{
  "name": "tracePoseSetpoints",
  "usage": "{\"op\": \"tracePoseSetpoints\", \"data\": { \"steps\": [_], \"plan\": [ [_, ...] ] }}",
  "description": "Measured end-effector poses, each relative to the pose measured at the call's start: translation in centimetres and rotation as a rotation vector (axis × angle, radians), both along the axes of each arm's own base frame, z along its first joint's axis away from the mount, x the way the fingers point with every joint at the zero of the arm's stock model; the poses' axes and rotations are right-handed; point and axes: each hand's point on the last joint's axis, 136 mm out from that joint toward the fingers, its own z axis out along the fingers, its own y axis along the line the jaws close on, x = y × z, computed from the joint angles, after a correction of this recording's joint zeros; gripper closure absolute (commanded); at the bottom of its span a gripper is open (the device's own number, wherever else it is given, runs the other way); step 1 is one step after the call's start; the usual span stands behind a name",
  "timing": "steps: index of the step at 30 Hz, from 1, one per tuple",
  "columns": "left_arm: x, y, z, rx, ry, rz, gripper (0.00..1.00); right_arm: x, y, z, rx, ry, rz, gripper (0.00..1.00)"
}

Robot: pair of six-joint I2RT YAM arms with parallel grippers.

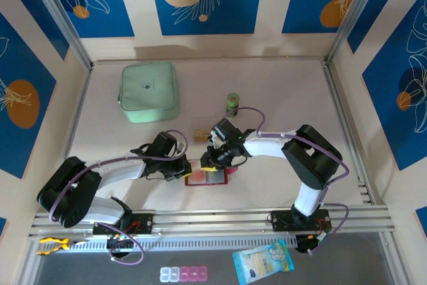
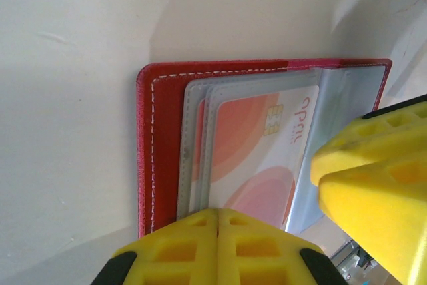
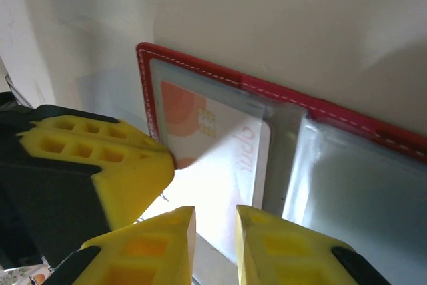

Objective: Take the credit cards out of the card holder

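Context comes from the top camera: the card holder (image 1: 217,178) lies open on the pale bench (image 1: 280,91), a little below the frame's centre. Both arms bend in over it, the left pincer (image 1: 185,169) at its left edge and the right pincer (image 1: 212,162) over its upper edge. That view also takes in a mint-green case (image 1: 149,91) at upper left and a small green cylinder (image 1: 232,103) above centre. An orange-tan card (image 1: 199,133) lies flat on the bench just above the holder, apart from it.

The wrist cameras add detail too small to see from above. The holder has a red cover with white stitching and greyish clear sleeves. A whitish card (image 2: 257,145) with orange-red patches and a gold chip sits in one sleeve.

In the left wrist view the left pincer's yellow fingers meet with no gap at the bottom of the frame, over the holder's lower edge, with nothing between them. In the right wrist view the right pincer's fingers stand narrowly apart at the bottom, over the whitish card's near end. Glare bleaches that end, so I cannot tell whether the tips touch it. From above, the pincers cover much of the holder.
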Motion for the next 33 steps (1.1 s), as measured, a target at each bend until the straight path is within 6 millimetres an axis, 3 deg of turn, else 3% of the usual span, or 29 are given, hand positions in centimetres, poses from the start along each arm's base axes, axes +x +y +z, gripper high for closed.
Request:
{"op": "tracePoseSetpoints", "data": {
  "steps": [33],
  "plan": [
    [0.1,-0.17,-0.07,-0.013,-0.011,-0.003,0.97,-0.3,0.29,-0.68,-0.04,0.012,0.022,0.76]
  ]
}}
